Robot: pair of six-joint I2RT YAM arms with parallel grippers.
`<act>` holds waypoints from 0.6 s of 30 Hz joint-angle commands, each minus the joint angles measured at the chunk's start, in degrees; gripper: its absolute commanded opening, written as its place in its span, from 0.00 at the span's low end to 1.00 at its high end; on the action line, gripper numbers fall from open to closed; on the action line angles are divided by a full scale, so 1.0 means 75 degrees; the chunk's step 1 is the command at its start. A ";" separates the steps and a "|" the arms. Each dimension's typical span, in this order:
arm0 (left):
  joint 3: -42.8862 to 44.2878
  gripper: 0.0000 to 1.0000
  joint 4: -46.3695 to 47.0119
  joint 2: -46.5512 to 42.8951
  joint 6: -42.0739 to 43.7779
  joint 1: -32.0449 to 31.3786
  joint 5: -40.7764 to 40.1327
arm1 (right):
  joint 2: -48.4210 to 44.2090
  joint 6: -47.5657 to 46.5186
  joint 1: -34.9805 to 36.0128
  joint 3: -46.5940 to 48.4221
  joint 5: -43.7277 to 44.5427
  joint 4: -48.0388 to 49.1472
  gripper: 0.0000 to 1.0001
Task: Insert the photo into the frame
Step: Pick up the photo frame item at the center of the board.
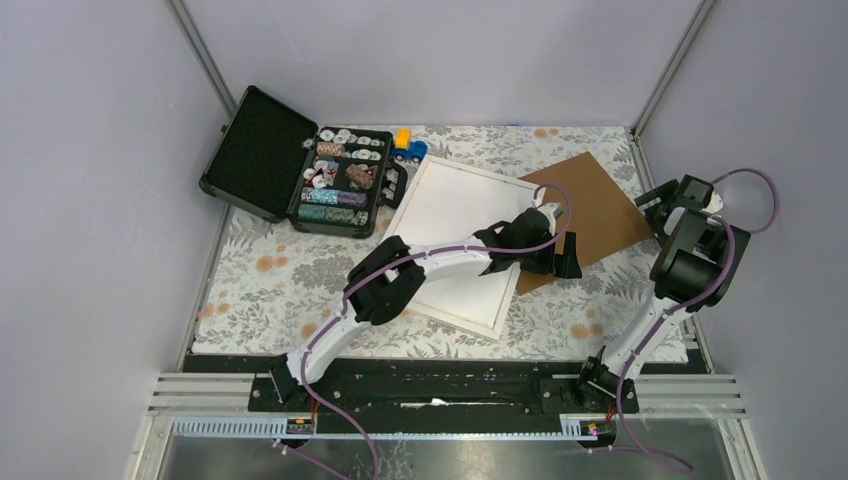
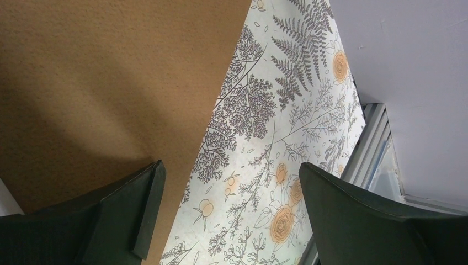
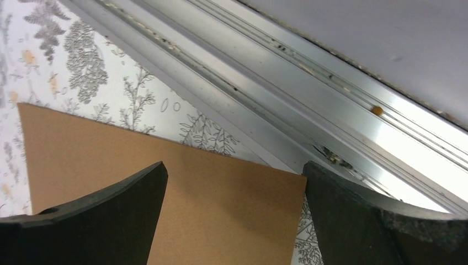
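The white frame (image 1: 455, 235) lies flat and tilted at mid-table, showing a plain white face. The sunset photo is not in view. A plain brown backing board (image 1: 595, 205) lies to the frame's right, partly tucked under it. My left gripper (image 1: 560, 258) reaches across the frame and hangs open and empty over the board's near edge. In the left wrist view, the left gripper (image 2: 232, 221) has one finger over the board (image 2: 99, 83) and the other over the cloth. My right gripper (image 1: 660, 200) is open and empty above the board's right corner (image 3: 221, 187).
An open black case (image 1: 262, 150) with a tray of poker chips stands at the back left. A small blue and yellow toy truck (image 1: 408, 148) sits beside it. An aluminium rail (image 3: 265, 77) runs along the table's right edge. Floral cloth (image 2: 276, 138) covers the table.
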 commanded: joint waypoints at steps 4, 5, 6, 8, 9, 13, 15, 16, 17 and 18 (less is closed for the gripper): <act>-0.0306 0.99 0.0123 0.0050 -0.0220 0.0115 0.0277 | -0.0132 0.1078 -0.0370 -0.0900 -0.2763 0.2361 0.93; -0.0337 0.99 0.0126 0.0036 -0.0215 0.0120 0.0287 | -0.0247 0.1090 -0.0399 -0.0986 -0.2856 0.2552 0.92; -0.0380 0.99 0.0127 0.0014 -0.0214 0.0121 0.0290 | -0.0359 0.1128 -0.0414 -0.1080 -0.2952 0.2795 0.91; -0.0437 0.99 0.0127 -0.0013 -0.0234 0.0121 0.0312 | -0.0459 0.1236 -0.0466 -0.1263 -0.3301 0.3275 0.87; -0.0448 0.99 0.0127 -0.0014 -0.0247 0.0121 0.0329 | -0.0492 0.1353 -0.0481 -0.1351 -0.3457 0.3626 0.85; -0.0486 0.99 0.0203 -0.0076 -0.0261 0.0130 0.0405 | -0.0624 0.1792 -0.0488 -0.1708 -0.3904 0.4503 0.83; -0.0498 0.99 0.0289 -0.0129 -0.0245 0.0132 0.0434 | -0.0699 0.1961 -0.0492 -0.1837 -0.4018 0.4793 0.83; -0.0498 0.99 0.0291 -0.0150 -0.0224 0.0131 0.0462 | -0.0707 0.2024 -0.0493 -0.1855 -0.4056 0.4832 0.83; -0.0498 0.99 0.0297 -0.0170 -0.0206 0.0122 0.0474 | -0.0724 0.2058 -0.0495 -0.1866 -0.4111 0.4877 0.82; -0.0498 0.99 0.0308 -0.0193 -0.0193 0.0130 0.0484 | -0.0736 0.2118 -0.0495 -0.1893 -0.4159 0.4945 0.81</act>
